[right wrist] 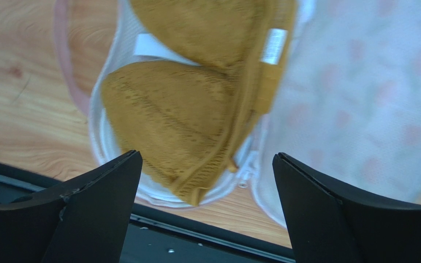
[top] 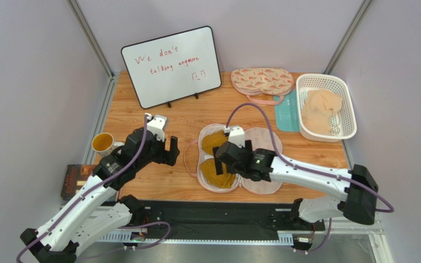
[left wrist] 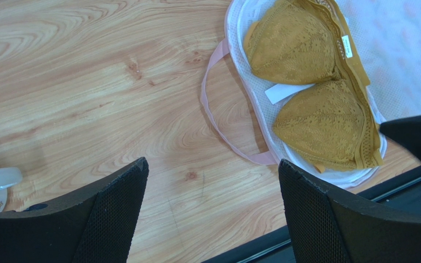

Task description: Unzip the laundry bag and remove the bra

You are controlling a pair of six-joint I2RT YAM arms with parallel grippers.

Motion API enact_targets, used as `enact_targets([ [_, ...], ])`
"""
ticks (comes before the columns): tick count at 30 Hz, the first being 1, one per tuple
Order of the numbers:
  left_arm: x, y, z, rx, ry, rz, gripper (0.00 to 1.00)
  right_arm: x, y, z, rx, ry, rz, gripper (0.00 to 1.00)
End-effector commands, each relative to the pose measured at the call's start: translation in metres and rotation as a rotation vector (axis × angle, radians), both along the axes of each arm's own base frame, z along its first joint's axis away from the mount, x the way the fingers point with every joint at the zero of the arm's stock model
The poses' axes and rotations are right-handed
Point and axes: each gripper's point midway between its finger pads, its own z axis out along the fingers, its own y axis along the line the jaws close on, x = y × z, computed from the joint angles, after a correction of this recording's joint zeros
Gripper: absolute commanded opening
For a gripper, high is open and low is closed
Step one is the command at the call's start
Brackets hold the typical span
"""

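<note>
ITEM: laundry bag (top: 266, 138). Worktop (top: 141, 98) centre, unzipped, splayed flat in two halves. Pale inner face, print faintly showing through, on the 3 o'clock half, white mesh lining on the 9 o'clock half. Pink loop strap trails off at 9 o'clock.

ITEM: bra (top: 214, 141). Mustard lace, both cups up, lying in the 9 o'clock half of the bag, inside its rim. White label visible btwn the cups.

ITEM: R fingers (right wrist: 86, 208). Spread wide, above the nearer cup, holding nothing; no contact seen.

ITEM: L fingers (left wrist: 103, 213). Spread, empty, over bare wood at 9 o'clock of the bag, near the strap but apart from it.

OTHER: whiteboard (top: 171, 66) at 11 o'clock; second printed pouch (top: 262, 81), closed, at 1 o'clock; white basket (top: 306, 82) w/ peach fabric heap (top: 320, 112) at 2 o'clock; cup (top: 103, 142) at 9 o'clock.

STATUS: unzip step looks done; removal in hand, grasp not yet made.

NEXT (est.): lower R fingers onto the cup edge or band, pinch lace only, not the mesh under it, then lift clear. Bag is light and may ride up w/ the bra; L fingers could pin the rim at 9 o'clock.
</note>
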Motion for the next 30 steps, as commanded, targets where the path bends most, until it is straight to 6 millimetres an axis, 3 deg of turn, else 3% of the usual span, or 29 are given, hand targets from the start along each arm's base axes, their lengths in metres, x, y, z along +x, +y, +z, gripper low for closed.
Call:
enact_targets([
  [1,0.002,0.001,0.001,0.012,-0.01,-0.007,0.94,0.0,0.08,0.013,0.208,0.0,0.175,0.97],
  [6,0.002,-0.001,-0.001,0.016,0.002,-0.013,0.94,0.0,0.097,-0.018,0.151,0.053,0.196,0.98],
  [12,0.001,0.0,-0.001,0.014,-0.002,-0.009,0.94,0.006,0.081,-0.055,0.03,0.068,0.131,1.0],
  [26,0.002,0.001,-0.001,0.017,-0.002,-0.006,0.94,0.021,0.072,-0.088,-0.111,0.065,0.073,1.0],
  [29,0.002,0.001,-0.002,0.018,-0.001,-0.005,0.94,0.02,0.07,-0.095,-0.124,0.079,0.076,0.95],
  [30,0.002,0.001,-0.001,0.017,-0.003,-0.005,0.94,0.018,0.07,-0.096,-0.12,0.086,0.077,0.84],
])
